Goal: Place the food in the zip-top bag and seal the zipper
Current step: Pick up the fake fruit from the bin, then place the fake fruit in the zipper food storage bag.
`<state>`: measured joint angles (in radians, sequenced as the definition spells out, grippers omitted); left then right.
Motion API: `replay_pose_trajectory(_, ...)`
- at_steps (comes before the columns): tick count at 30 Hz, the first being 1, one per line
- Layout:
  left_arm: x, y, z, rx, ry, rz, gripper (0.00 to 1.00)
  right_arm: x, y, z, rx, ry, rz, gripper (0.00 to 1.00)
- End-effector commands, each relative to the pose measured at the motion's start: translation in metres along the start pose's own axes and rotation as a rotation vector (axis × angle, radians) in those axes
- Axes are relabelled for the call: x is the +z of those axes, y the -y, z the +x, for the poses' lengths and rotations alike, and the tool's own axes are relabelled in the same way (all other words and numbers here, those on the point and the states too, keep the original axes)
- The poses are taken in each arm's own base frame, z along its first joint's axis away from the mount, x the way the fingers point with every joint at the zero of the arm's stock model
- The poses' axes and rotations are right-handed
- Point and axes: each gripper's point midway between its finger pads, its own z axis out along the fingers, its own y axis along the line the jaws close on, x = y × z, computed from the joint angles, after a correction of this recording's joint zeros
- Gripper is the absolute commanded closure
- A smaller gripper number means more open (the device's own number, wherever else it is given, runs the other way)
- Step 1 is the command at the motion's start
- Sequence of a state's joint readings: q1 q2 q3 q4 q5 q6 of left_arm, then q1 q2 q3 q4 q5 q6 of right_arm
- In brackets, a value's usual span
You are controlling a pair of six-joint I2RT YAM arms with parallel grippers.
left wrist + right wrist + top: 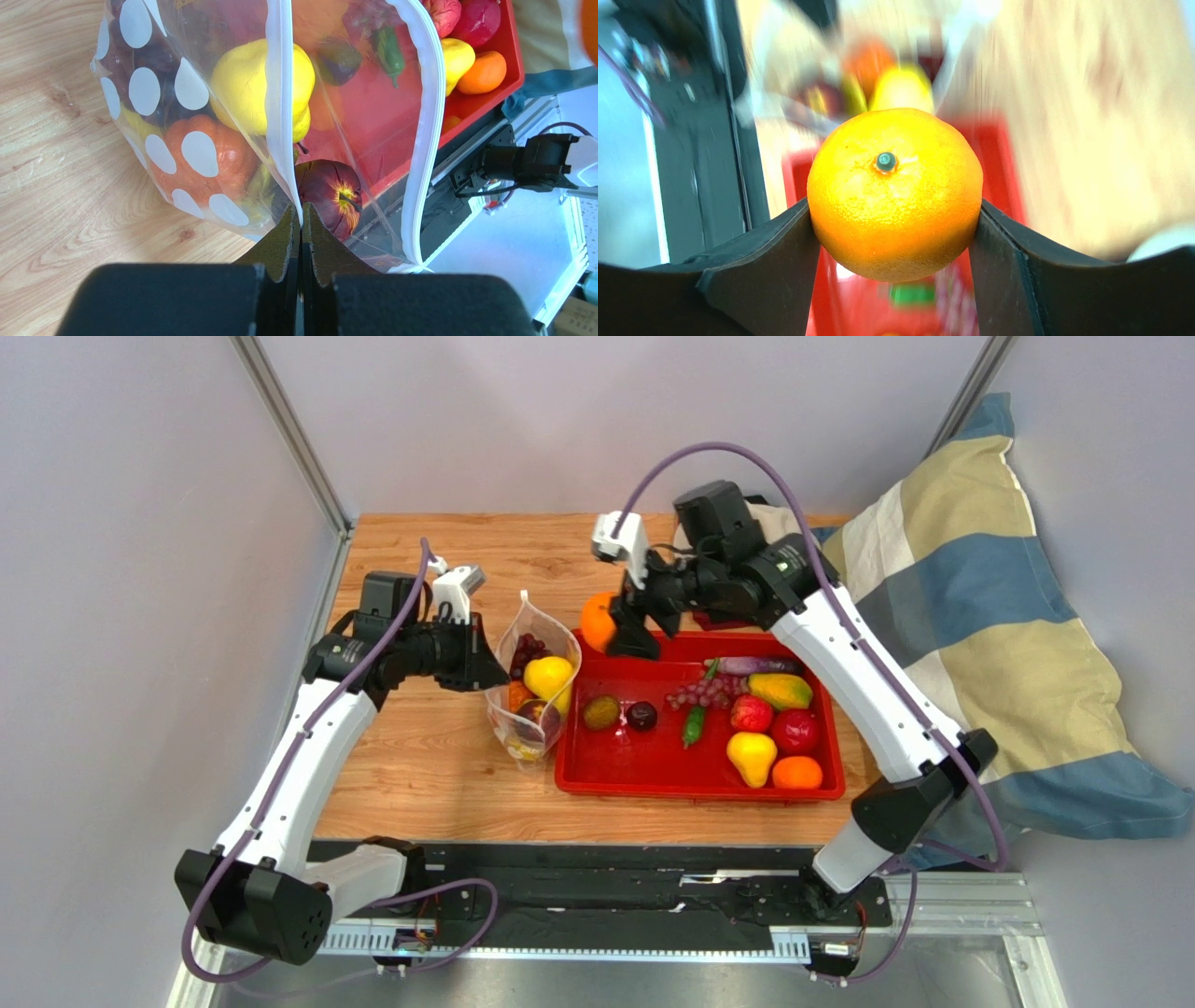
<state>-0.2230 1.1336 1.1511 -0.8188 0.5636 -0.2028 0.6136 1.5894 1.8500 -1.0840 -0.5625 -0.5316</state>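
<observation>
The fingers (763, 269) of the right gripper (895, 206) are pressing on both sides of an orange (895, 192), holding it in the air over the far left corner of the red tray (701, 787), near the bag's mouth. The left gripper (302, 234) is clamping shut on one lip of the zip-top bag (175, 112), right on the zipper (281, 126), and is holding the mouth open.

The bag is standing on the wooden table (421, 770), just beside the tray's left wall. The job looks partly done. Inside the bag, a yellow fruit (253, 84), an orange-coloured one (224, 157), a dark red one (330, 192) and some dark grapes (529, 647) are showing. Much is left on the tray: a pear (751, 753), two red fruits (774, 721), a small orange (797, 773), a grape bunch (701, 692), a green pepper (693, 728), a plum (641, 714) and a few more. The zipper is gaping wide, so sealing is not yet begun.

The right wrist view is blurring everything behind the orange, so how far the orange is from the bag is hard to judge there. Fruit low in the bag is overlapping and hiding behind the white dots, so no full count is possible. I am not making out any banana bunch. The zipper's near end is disappearing under the left gripper.
</observation>
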Motion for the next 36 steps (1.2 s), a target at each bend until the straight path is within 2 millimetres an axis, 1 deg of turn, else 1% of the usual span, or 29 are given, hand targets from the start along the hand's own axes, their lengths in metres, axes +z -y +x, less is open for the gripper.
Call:
replay_pose_trajectory(1, -0.010, 0.009, -0.009, 0.049, 0.054, 0.012, 1.00, 0.028, -0.010, -0.072, -0.027, 0.152, -0.033, 0.58)
replay_pose_trajectory(2, -0.010, 0.010, -0.010, 0.045, 0.056, 0.014, 1.00, 0.045, -0.012, -0.071, -0.029, 0.132, -0.054, 0.58)
replay_pose_trajectory(4, -0.012, 0.011, -0.010, 0.044, 0.062, 0.015, 1.00, 0.058, -0.011, -0.078, -0.040, 0.140, -0.046, 0.58)
replay_pose_trajectory(7, -0.013, 0.012, -0.011, 0.040, 0.067, 0.013, 1.00, 0.085, -0.022, -0.080, -0.070, 0.130, -0.060, 0.57)
replay_pose_trajectory(10, -0.013, 0.013, -0.010, 0.032, 0.064, 0.019, 1.00, 0.108, -0.020, -0.072, -0.075, 0.095, -0.024, 0.57)
replay_pose_trajectory(13, -0.014, 0.012, -0.009, 0.030, 0.064, 0.013, 1.00, 0.119, -0.021, -0.064, -0.075, 0.062, -0.019, 0.53)
replay_pose_trajectory(15, -0.015, 0.011, -0.009, 0.031, 0.066, 0.009, 1.00, 0.122, -0.024, -0.058, -0.077, 0.042, -0.021, 0.47)
replay_pose_trajectory(16, -0.015, 0.011, -0.009, 0.029, 0.067, 0.010, 1.00, 0.123, -0.025, -0.056, -0.076, 0.032, -0.022, 0.41)
replay_pose_trajectory(17, -0.015, 0.011, -0.010, 0.027, 0.069, 0.009, 1.00, 0.123, -0.027, -0.053, -0.073, 0.024, -0.026, 0.23)
replay_pose_trajectory(18, -0.015, 0.011, -0.010, 0.027, 0.069, 0.009, 1.00, 0.122, -0.028, -0.051, -0.069, 0.016, -0.028, 0.15)
replay_pose_trajectory(20, -0.015, 0.010, -0.010, 0.027, 0.071, 0.008, 1.00, 0.113, -0.029, -0.057, -0.052, 0.035, -0.018, 0.01)
replay_pose_trajectory(22, -0.015, 0.010, -0.010, 0.025, 0.069, 0.008, 1.00, 0.104, -0.031, -0.066, -0.045, 0.058, -0.012, 0.02)
replay_pose_trajectory(24, -0.015, 0.010, -0.010, 0.024, 0.069, 0.009, 1.00, 0.091, -0.031, -0.075, -0.013, 0.086, 0.005, 0.01)
replay_pose_trajectory(26, -0.016, 0.010, -0.011, 0.029, 0.071, 0.007, 1.00, 0.077, -0.025, -0.079, 0.022, 0.106, 0.030, 0.02)
replay_pose_trajectory(27, -0.017, 0.010, -0.011, 0.030, 0.072, 0.005, 1.00, 0.074, -0.022, -0.077, 0.071, 0.104, 0.045, 0.02)
replay_pose_trajectory(28, -0.018, 0.010, -0.013, 0.031, 0.076, 0.004, 1.00, 0.068, -0.010, -0.071, 0.104, 0.096, 0.088, 0.04)
replay_pose_trajectory(29, -0.018, 0.010, -0.013, 0.033, 0.076, 0.004, 1.00, 0.065, -0.004, -0.066, 0.129, 0.088, 0.115, 0.07)
replay_pose_trajectory(30, -0.017, 0.010, -0.013, 0.032, 0.075, 0.004, 1.00, 0.056, 0.001, -0.063, 0.157, 0.096, 0.148, 0.09)
replay_pose_trajectory(31, -0.018, 0.010, -0.013, 0.034, 0.075, 0.004, 1.00, 0.056, 0.015, -0.044, 0.193, 0.055, 0.200, 0.10)
replay_pose_trajectory(33, -0.019, 0.010, -0.014, 0.039, 0.077, 0.001, 1.00, 0.050, 0.023, -0.029, 0.229, 0.031, 0.238, 0.12)
replay_pose_trajectory(34, -0.019, 0.010, -0.015, 0.047, 0.078, 0.000, 1.00, 0.051, 0.028, -0.016, 0.270, 0.006, 0.245, 0.13)
replay_pose_trajectory(36, -0.019, 0.009, -0.016, 0.053, 0.078, -0.002, 1.00, 0.053, 0.025, -0.008, 0.304, -0.009, 0.212, 0.16)
